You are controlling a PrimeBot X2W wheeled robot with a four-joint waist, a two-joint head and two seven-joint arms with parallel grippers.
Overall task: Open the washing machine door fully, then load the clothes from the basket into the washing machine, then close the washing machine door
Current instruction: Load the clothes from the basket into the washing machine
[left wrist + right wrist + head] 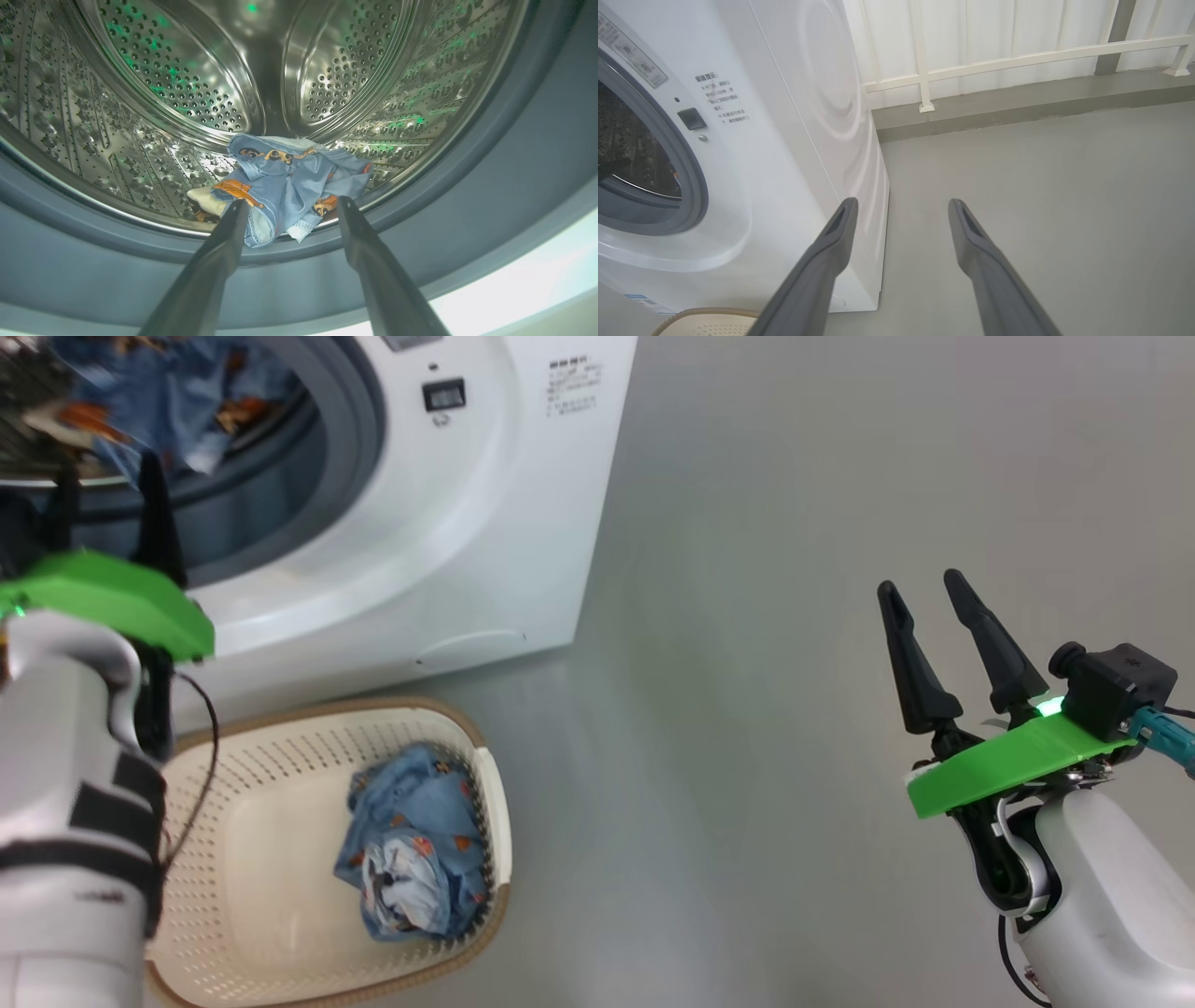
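Steel perforated drum, crumpled blue garment

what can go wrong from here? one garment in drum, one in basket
1. The garment in the drum lies at the front lip, hem reaching the grey gasket: it may slide out or get pinched at closing.
2. The open left gripper sits right at it; backing out could snag it.
3. Closing now would leave the blue garment in the basket.
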